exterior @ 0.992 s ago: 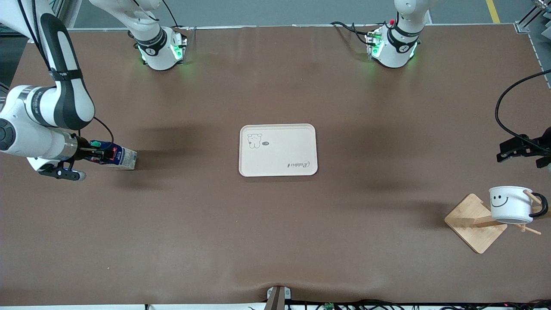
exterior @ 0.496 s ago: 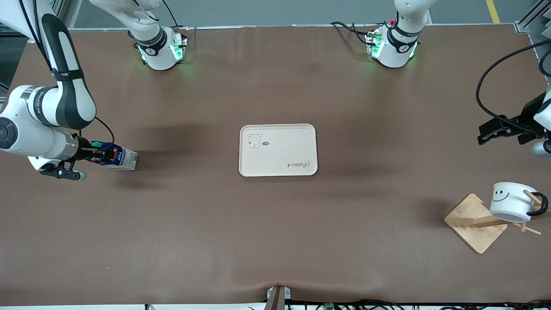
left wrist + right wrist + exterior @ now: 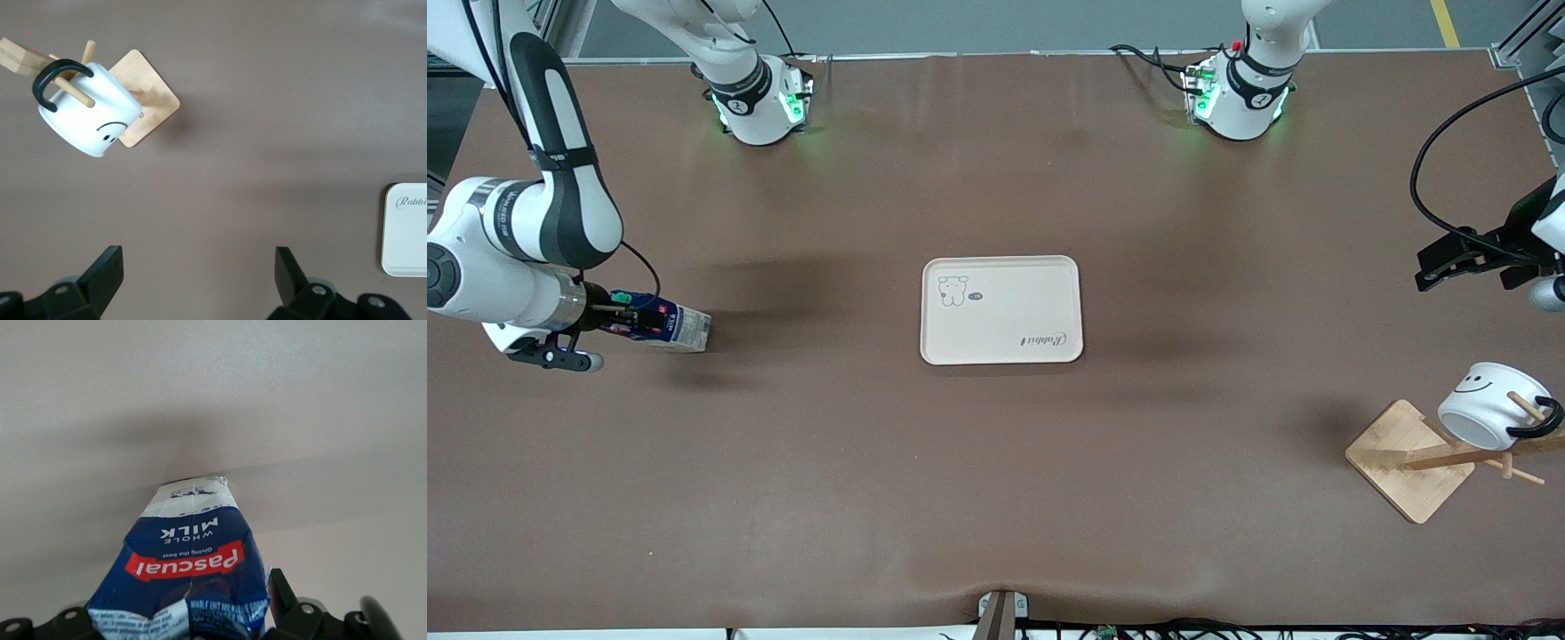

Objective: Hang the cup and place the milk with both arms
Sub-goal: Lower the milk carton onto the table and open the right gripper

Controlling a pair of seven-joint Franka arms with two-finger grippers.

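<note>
The right end effector (image 3: 633,318) is opening around the upper part of the milk (image 3: 665,324), near the green cap; the right wrist view shows the carton (image 3: 190,567) filling the space between the two fingers. The carton is about upright, its white lower end resting on the surface (image 3: 996,498) or just above it; contact cannot be confirmed. Gripping near the cap left the base free, which would let the carton be set down upright. The tray is well apart from this end effector toward the middle of the surface. Nothing stands on the surface between carton and tray, so a direct transfer path looks available. The surface edge at the right arm's end lies close to the right arm's wrist, leaving little room in that direction.

The left end effector (image 3: 1449,263) is spread wide and holds nothing; the left wrist view shows its two fingers (image 3: 100,273) far apart over bare surface. It hangs in the air, apart from the cup (image 3: 1489,416). The cup hangs by its black handle (image 3: 57,83) on a peg of the wooden rack (image 3: 1414,458), tilted with its mouth facing sideways. The hanging step therefore appears complete, and the left arm waits. The rack stands near the surface edge at the left arm's end, so the open room for the left arm lies toward the tray.
</note>
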